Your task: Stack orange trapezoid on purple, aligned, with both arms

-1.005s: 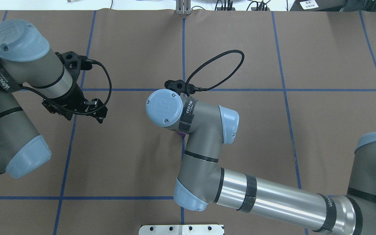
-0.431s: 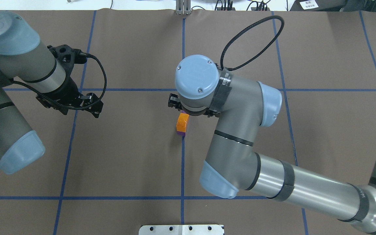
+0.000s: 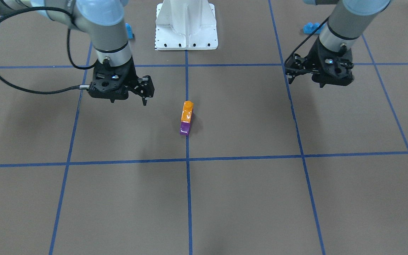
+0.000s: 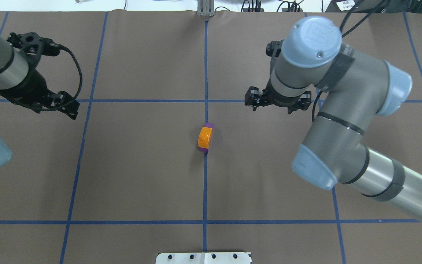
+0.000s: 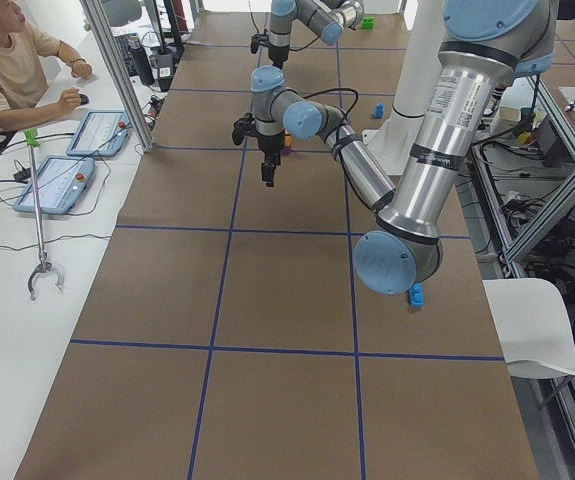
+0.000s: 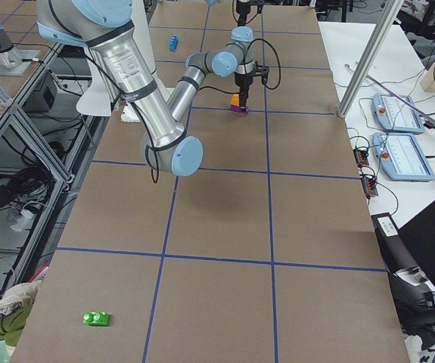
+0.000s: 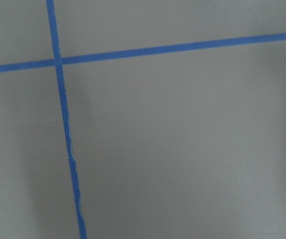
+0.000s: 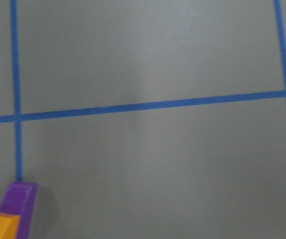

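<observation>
The jaws of the right gripper stand wide open (those of the left gripper also). Between both pincers, nearer the right one, the purple shows only thin edges under the orange trapezoid. The right wrist view's corner cuts off both blocks.

On my right arm the blue cap bears an embossed R-like mark; the white label at one o'clock is unreadable.
</observation>
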`<state>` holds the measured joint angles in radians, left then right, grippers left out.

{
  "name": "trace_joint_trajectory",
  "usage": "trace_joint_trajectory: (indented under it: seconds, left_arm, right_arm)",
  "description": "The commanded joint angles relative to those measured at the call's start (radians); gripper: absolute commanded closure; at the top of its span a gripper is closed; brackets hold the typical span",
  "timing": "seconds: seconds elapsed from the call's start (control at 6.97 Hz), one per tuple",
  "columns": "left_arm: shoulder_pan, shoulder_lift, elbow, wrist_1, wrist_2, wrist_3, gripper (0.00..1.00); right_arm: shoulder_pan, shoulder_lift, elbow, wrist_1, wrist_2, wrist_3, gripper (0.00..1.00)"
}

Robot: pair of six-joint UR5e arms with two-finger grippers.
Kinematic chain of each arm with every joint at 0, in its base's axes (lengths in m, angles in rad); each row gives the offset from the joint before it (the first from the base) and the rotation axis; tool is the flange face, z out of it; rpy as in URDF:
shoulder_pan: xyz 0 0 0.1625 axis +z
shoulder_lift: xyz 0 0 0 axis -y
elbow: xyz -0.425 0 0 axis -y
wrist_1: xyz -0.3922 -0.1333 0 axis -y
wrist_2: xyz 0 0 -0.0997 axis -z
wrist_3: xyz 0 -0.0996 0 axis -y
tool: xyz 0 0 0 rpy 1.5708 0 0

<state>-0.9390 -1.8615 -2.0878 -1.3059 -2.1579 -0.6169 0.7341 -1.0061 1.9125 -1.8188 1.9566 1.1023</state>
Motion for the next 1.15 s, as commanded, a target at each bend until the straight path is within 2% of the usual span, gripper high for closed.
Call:
trace_joint_trajectory:
  seconds: [0.0,0.14,0.29,0.43,0.72,0.86,1.0]
  left_arm:
    - [-0.180,0.123,0.006,-0.010,-0.101,0.252,0.00]
    - [-0.275,0.155,0.043,-0.010,-0.159,0.382,0.00]
    - [-0.350,0.195,0.076,-0.010,-0.169,0.479,0.00]
    - [-0.425,0.211,0.131,-0.009,-0.171,0.605,0.00]
    - [-0.583,0.211,0.311,-0.010,-0.212,0.884,0.00]
    - [-0.612,0.211,0.334,-0.006,-0.209,0.904,0.00]
    - [-0.616,0.211,0.336,0.002,-0.204,0.890,0.00]
  right_arm:
    - [0.211,-0.191,0.048,0.003,0.153,-0.331,0.00]
    - [0.328,-0.265,0.045,0.003,0.216,-0.502,0.00]
    - [0.431,-0.337,0.034,0.001,0.275,-0.671,0.00]
    - [0.523,-0.386,0.005,0.001,0.300,-0.828,0.00]
    - [0.660,-0.469,-0.041,0.001,0.306,-1.051,0.00]
    - [0.703,-0.486,-0.093,-0.001,0.318,-1.137,0.00]
    - [0.717,-0.506,-0.116,0.001,0.318,-1.145,0.00]
